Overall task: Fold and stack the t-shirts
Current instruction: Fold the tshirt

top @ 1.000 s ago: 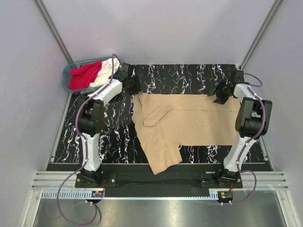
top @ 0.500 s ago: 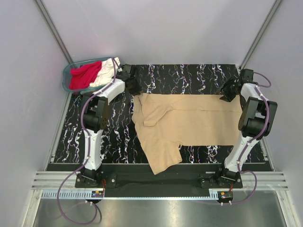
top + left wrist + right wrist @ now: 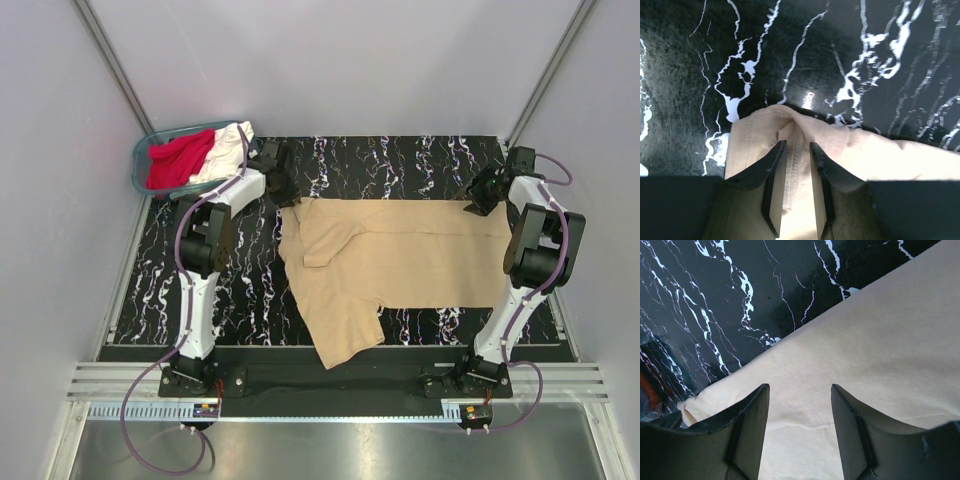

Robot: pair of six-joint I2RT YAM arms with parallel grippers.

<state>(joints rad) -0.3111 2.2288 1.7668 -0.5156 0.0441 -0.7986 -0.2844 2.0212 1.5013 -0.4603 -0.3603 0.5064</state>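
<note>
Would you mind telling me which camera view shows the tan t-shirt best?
The top external view: it shows the whole tan t-shirt spread on the table. The left wrist view shows only a bunched corner between the fingers of the left gripper; the right wrist view only a flat edge below the open right gripper.

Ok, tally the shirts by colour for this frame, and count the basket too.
tan t-shirt: 1
red t-shirt: 1
white t-shirt: 1
teal basket: 1
Total: 4
</note>
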